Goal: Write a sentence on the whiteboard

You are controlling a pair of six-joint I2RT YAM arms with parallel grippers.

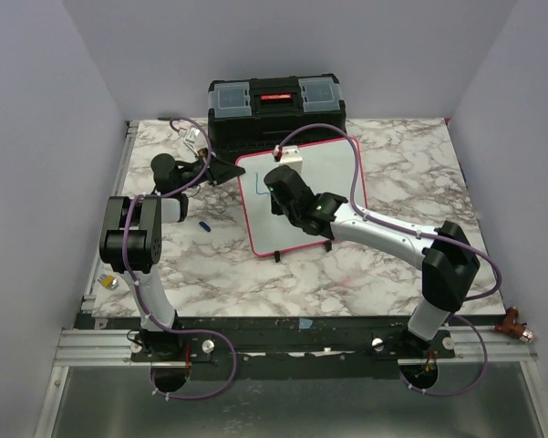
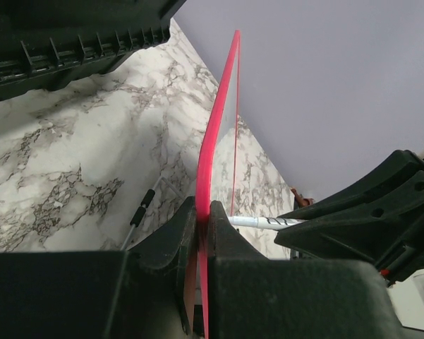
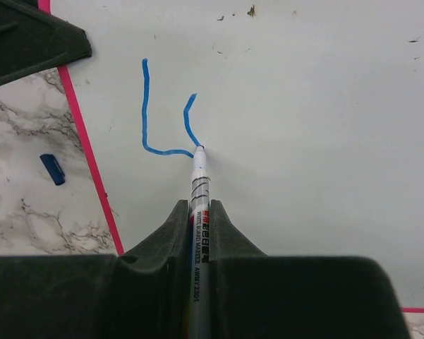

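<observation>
right gripper (image 3: 197,210): clamped on marker (image 3: 198,176) | tip touches whiteboard (image 3: 317,155) near its left edge, at the sentence (image 3: 145,106) | blank board lies rightward of tip | left gripper (image 2: 203,220): clamped on whiteboard's left frame

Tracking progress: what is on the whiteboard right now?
On the whiteboard: a blue L and one further stroke, the marker tip touching. From above, the right gripper covers part.

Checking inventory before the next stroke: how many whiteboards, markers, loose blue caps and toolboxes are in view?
whiteboard: 1
marker: 1
blue cap: 1
toolbox: 1
Total: 4
</observation>
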